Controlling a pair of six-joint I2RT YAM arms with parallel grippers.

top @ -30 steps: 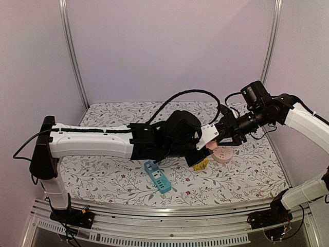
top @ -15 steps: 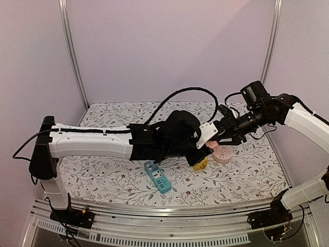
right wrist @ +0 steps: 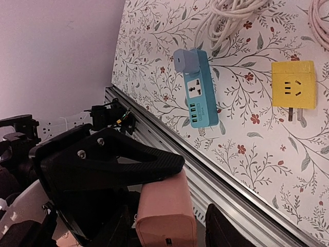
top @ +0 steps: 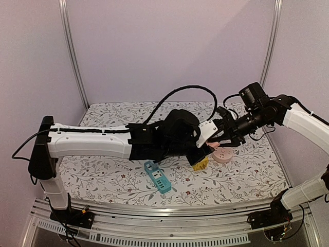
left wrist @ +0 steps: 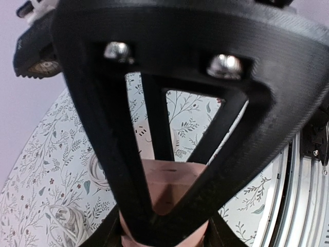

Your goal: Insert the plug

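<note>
A pink plug block (top: pixel 211 145) hangs in the air between both grippers, above the table's right middle. My left gripper (top: pixel 204 146) is shut on it; in the left wrist view the pink plug (left wrist: pixel 167 185) sits between my jaws (left wrist: pixel 164 234). My right gripper (top: pixel 219 140) is open around the same plug (right wrist: pixel 164 208), with a gap showing on one side. A black left finger (right wrist: pixel 118 159) presses on the plug's top. A round pink socket (top: pixel 224 154) lies just below. The plug's prongs are hidden.
A yellow cube socket (top: pixel 201 164) (right wrist: pixel 293 84) lies under the grippers. A blue power strip (top: pixel 158 176) (right wrist: pixel 196 87) lies nearer the front. White cable coils (right wrist: pixel 231 13) lie on the floral cloth. A metal rail (right wrist: pixel 231 180) runs along the near edge.
My right gripper has closed slightly around the plug. The left arm has barely moved.
</note>
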